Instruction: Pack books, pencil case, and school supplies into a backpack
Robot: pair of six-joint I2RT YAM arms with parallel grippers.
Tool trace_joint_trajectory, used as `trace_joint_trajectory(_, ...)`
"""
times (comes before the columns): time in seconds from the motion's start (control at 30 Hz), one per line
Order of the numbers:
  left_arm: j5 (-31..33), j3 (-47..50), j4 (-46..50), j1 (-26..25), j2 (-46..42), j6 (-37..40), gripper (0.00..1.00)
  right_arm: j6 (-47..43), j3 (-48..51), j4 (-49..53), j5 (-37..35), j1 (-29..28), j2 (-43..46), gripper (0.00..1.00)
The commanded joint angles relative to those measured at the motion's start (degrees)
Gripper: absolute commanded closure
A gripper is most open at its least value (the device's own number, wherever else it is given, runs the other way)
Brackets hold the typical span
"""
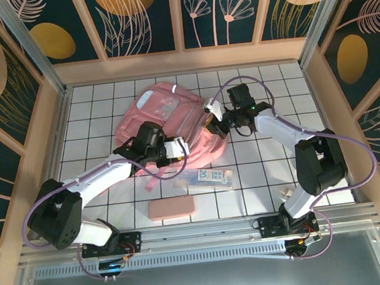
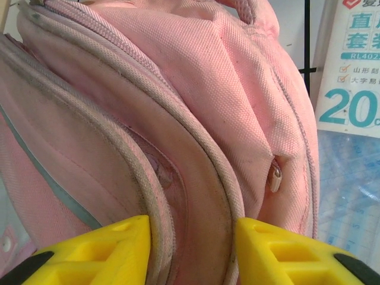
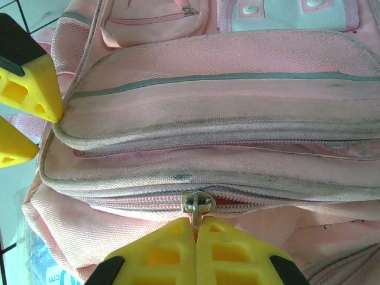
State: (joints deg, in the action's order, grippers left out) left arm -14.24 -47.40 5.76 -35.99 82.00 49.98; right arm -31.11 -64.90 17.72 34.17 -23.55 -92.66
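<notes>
Pinching the zipper pull (image 3: pixel 198 203), right claw (image 3: pixel 196 224) may slip if half-open left claw (image 2: pixel 191 228), straddling a seam (image 2: pixel 199 178), lets the backpack (image 1: pixel 164 115) slide.

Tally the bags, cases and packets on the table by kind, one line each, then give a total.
Backpack: 1
Pencil case: 1
Packet: 1
Total: 3
</notes>
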Motion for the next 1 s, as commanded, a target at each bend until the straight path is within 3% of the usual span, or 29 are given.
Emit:
trace_joint_trajectory(0.0,0.4,0.9,-1.8,0.4,0.2,3.0,0.62,0.2,0.1,-3.2,1.6,0.6,2.9,1.00)
trace_joint_trajectory(0.13,-2.8,2.2,0.8,0.5,-2.1,5.5,0.77,0.4,0.6,-3.3,1.4,1.1,3.5,1.00)
trace_joint_trajectory(0.23,-4.5,5.6,0.5,0.5,-5.9,5.7,0.80,0.6,0.6,-3.5,1.3,1.4,3.8,1.00)
trace_joint_trajectory(0.4,-2.6,9.4,-1.0,0.5,-7.7,4.6,0.73,1.0,0.7,-4.0,1.9,1.4,3.4,1.00)
trace_joint_trajectory(0.5,1.2,10.2,-5.6,0.4,-6.8,2.7,0.63,1.1,0.5,-3.9,2.3,1.3,3.2,1.00)
trace_joint_trajectory(0.97,7.4,7.5,-14.8,0.8,2.3,2.8,0.68,1.1,1.6,-3.7,3.0,1.2,4.1,1.00)
